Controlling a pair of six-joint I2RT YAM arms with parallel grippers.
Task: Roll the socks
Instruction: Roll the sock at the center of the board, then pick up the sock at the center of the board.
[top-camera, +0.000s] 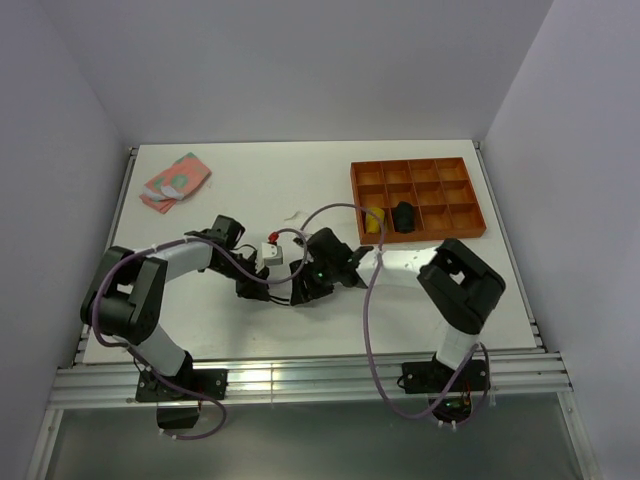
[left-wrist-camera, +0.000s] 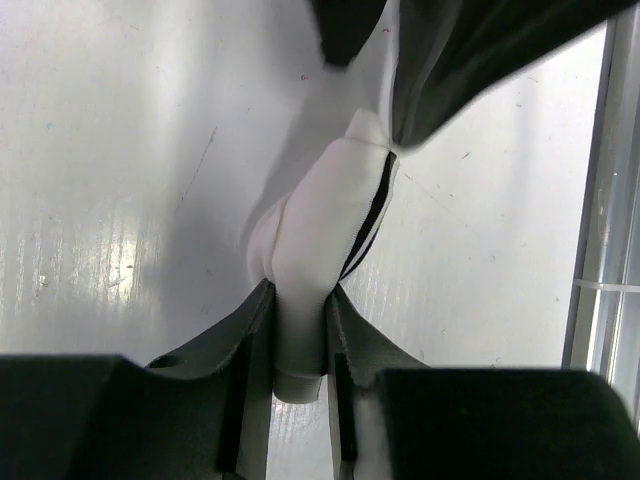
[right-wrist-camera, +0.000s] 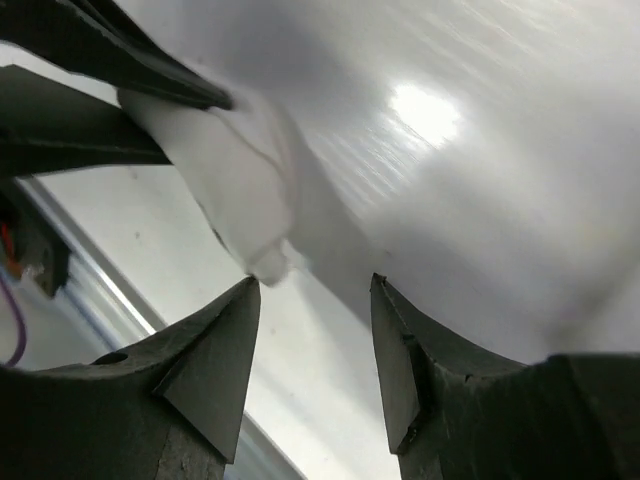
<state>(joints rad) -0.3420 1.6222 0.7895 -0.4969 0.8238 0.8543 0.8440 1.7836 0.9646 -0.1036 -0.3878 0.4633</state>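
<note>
At tabletop (top-camera: 250, 190) centre, the left gripper (left-wrist-camera: 300, 295) pinched the striped sock (left-wrist-camera: 320, 215) mid-roll while the right gripper (right-wrist-camera: 314, 283) stood open, empty; a right-side grasp appeared due next.

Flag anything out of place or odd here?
Nothing spilled or damaged. The striped sock is bunched, pinched in the left gripper; the right gripper is open, not gripping it. A crumpled pink-and-green cloth lies alone at far left.

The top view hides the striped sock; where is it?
In the left wrist view the striped sock is pinched in the left claw, mid-table; the right claw stands open beside it.
</note>
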